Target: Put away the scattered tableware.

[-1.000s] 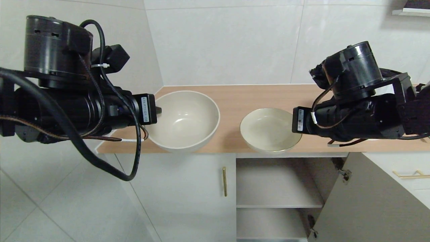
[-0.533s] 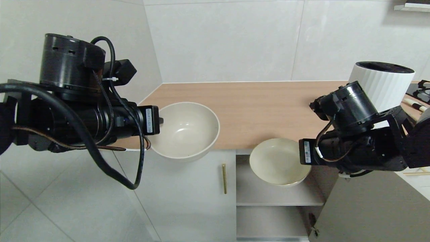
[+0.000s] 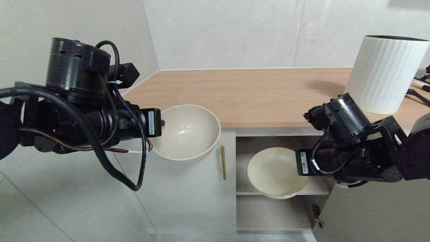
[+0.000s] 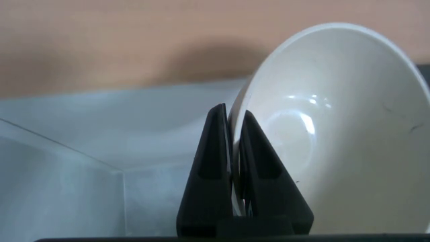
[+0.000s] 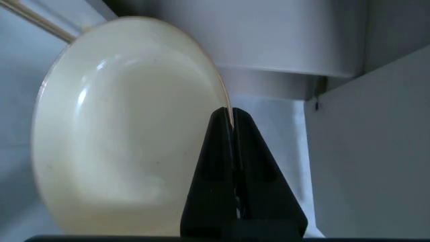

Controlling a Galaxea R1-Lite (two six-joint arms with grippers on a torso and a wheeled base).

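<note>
Lowering since earlier, right claw (image 5: 232,124) clamps shallow bowl (image 3: 273,171) before shelf (image 3: 319,190); left claw (image 4: 233,121) clamps deep bowl (image 3: 186,132).

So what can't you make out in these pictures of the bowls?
Head view: whether the shallow bowl touches the cabinet shelf; the bowl itself covers that spot.
Head view: the utensils beside the white container, cut off by the picture's edge.
Left wrist view: the deep bowl, its outer rim cut off by the edge.
</note>
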